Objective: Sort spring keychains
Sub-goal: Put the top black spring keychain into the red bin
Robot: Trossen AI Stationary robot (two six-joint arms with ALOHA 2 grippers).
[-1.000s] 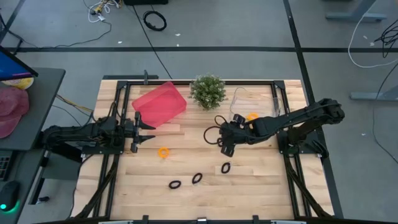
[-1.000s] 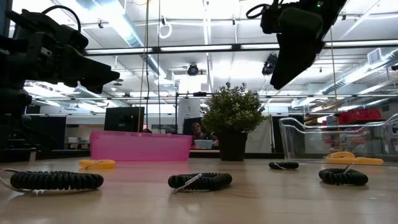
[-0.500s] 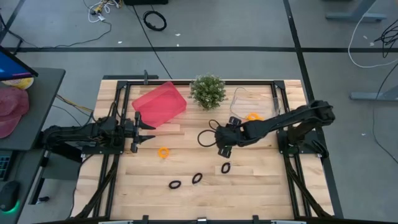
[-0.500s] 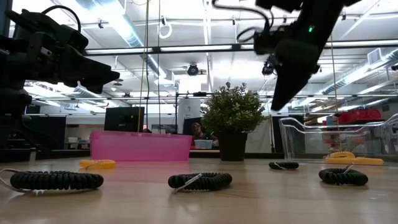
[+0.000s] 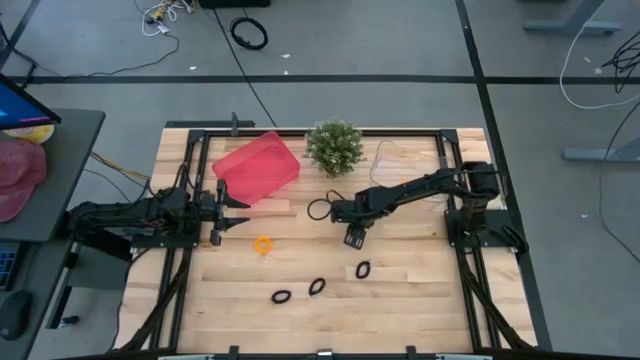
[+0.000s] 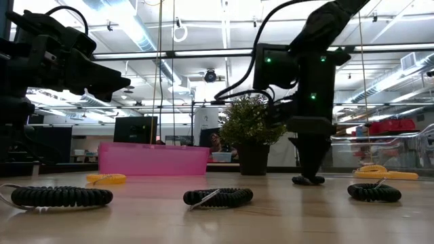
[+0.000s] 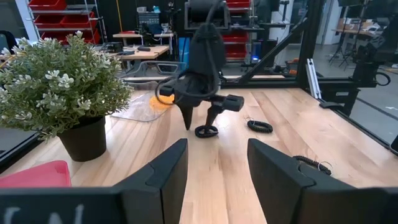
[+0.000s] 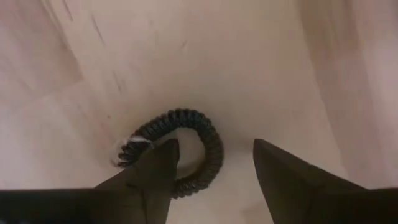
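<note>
Your right end effector (image 8: 208, 171) is spread over a black spring keychain (image 8: 186, 146), ready to pinch it. It points down at the surface (image 5: 420, 290) so one finger sits inside the loop.

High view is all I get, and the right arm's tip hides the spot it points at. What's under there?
Observer: A black spring keychain. The right wrist view shows it lying on the wood at the right gripper, whose fingers are open.
Operator: Are those fingers down at the table?
Observer: Just about. In the low view their tips sit at the keychain, level with the tabletop.
Operator: And the other arm, is it low too?
Observer: No. The low view shows the left gripper hanging well above the tabletop, with nothing in it.
</note>
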